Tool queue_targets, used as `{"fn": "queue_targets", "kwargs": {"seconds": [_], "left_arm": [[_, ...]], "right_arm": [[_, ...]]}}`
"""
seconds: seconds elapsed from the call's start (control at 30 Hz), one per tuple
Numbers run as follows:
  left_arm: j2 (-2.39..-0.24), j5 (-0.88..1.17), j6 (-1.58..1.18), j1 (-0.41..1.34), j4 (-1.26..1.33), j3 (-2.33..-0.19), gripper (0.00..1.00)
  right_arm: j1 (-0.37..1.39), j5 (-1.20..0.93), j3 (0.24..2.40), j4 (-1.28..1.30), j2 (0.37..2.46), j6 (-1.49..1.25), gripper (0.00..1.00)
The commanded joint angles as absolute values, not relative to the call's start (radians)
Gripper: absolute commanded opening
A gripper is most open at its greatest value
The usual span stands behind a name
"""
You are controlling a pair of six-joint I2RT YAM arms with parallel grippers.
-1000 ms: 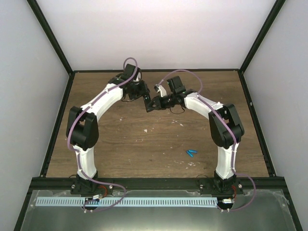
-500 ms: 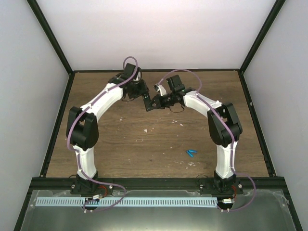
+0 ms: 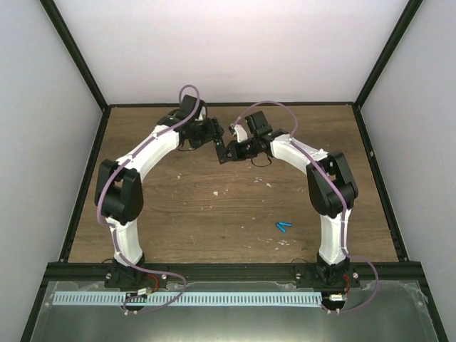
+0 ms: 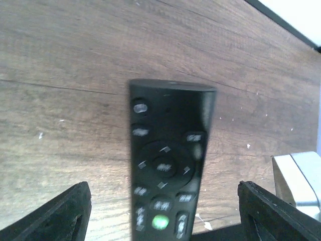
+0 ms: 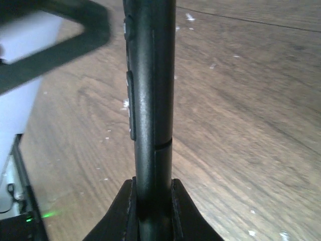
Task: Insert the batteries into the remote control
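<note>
1. Currently your remote control point(image 4: 168, 160) is held up off the table point(image 3: 178, 206) over its far middle, with its button face toward the left wrist camera. You have no battery in it yet, as far as I can judge.
2. Your right gripper point(image 5: 152, 208) is clamped tight on one end of the remote, and it is the only hold.
3. Your left gripper point(image 4: 163, 211) has its fingers point(image 4: 55, 216) wide apart on either side of the remote, touching nothing.
4. Your batteries point(image 3: 283, 226) lie on the table toward the right arm's base, well apart from the remote, meeting at one end in a V.
5. Watch the single end grip: the long free end could swing or slip if you push on it, say to open the cover.
6. Watch the batteries too: they touch, so reaching for one may set the other rolling.
7. Count: one remote, two batteries, two grippers.
</note>
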State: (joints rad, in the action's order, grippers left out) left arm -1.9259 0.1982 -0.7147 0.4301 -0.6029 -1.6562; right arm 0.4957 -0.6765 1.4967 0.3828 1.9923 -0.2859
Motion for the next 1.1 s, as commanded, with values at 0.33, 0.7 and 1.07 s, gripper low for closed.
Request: {"fn": "queue_targets", "kwargs": {"seconds": [0.33,0.7,1.07], "left_arm": [[-1.702,0.334,-0.965,0.266,-0.438,-1.559,0.83],[-1.647,0.357,-1.123,0.279,-0.285,-1.475,0.81],[-1.628,0.309,-1.149,0.343,-0.232,-1.390,0.80]], "right_arm": [[0.527,0.042,1.515,0.483,1.824,0.023,0.01],[0.699,0.740,1.319,0.065,1.798,0.499,0.01],[0.800,0.880,1.189,-0.269,1.804,0.712,0.01]]}}
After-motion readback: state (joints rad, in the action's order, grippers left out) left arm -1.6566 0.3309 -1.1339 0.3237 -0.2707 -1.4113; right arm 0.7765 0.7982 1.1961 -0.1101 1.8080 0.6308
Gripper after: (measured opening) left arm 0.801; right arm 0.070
